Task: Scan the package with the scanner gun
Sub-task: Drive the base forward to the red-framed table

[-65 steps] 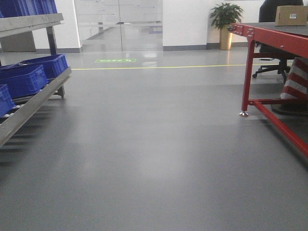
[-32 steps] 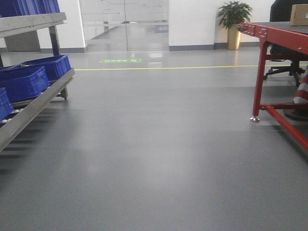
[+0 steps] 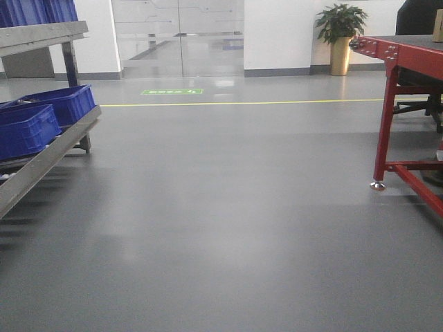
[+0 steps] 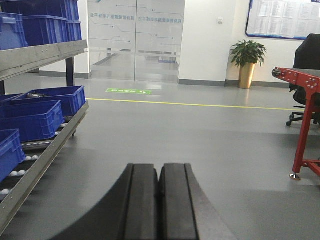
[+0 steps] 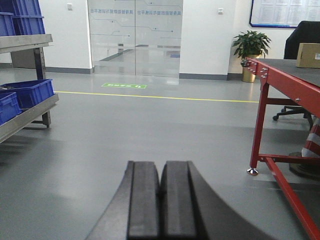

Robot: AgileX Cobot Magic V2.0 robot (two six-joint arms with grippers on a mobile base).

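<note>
Package (image 5: 307, 55), a plain tan cardboard box, rests on the far end of the long red steel-framed table (image 5: 285, 82). It lies ahead and to your right, so your right arm is the nearer one. Opposite, on your left, a grey metal rack (image 4: 40, 55) carries blue plastic crates (image 4: 30, 117). Your left gripper (image 4: 160, 200) and right gripper (image 5: 160, 200) each show black pads pressed together with nothing between them. No scanner gun shows in any view, so you likely need to find it first.

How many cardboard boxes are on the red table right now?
1: a tan cardboard box at the far end of the red table, in the right wrist view. More may sit out of frame.
</note>
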